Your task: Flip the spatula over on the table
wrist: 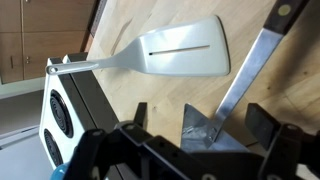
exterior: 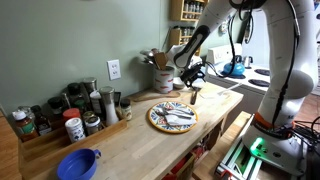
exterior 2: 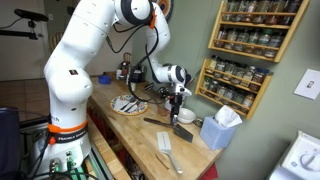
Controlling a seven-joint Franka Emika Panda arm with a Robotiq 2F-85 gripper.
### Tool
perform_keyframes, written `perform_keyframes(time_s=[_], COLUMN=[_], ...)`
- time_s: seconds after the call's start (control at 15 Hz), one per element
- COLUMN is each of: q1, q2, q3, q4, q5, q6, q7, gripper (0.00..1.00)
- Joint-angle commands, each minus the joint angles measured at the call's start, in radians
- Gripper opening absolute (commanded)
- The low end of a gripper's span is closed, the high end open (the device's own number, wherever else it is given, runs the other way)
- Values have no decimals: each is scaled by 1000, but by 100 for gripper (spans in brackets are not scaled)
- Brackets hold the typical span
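— Where does the metal spatula (wrist: 245,75) lie?

— Flat on the wooden worktop (wrist: 150,20). In the wrist view its black handle runs off toward the upper right corner, and its grey blade slants down into the gap of the tool (wrist: 198,112). In an exterior view the same metal spatula (exterior 2: 165,125) rests on the worktop (exterior 2: 140,138) with the tool (exterior 2: 178,103) low over its blade end.

— Has the tool taken hold of it?

— It does not look so. The fingers (wrist: 138,112) stand spread wide, one on either side of the blade, with space showing between them and the metal. The end of the blade is in shadow under the tool, so contact there cannot be made out.

— What else is close by?

— A white spatula (wrist: 180,60) with a slot in its blade lies just beside the metal one, apart from it, its handle pointing toward the worktop's edge. In an exterior view that white spatula (exterior 2: 166,150) sits nearer the camera than the metal one.

— And farther off?

— A patterned plate (exterior: 151,116) holding some utensils sits on the worktop (exterior: 130,140), well apart from the tool (exterior: 193,88).
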Motion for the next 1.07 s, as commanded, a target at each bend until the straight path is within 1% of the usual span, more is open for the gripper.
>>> perform_keyframes(time_s=[0.0,0.33,0.47,0.73,0.8,0.87,1.0], q1=[20,8,12,6,6,4,3], q2=[9,28,42,60,62,63,61], q3=[-27,-32,-37,-33,-33,-33,-32], q4=[-30,-27,-19,-13,-13,-13,-15], q5=[-78,-141,-173,-203,-208,-210,-213], q6=[39,60,44,34,32,33,34], q7=[29,18,24,10,8,8,5], gripper=[100,100,100,100,77,74,58])
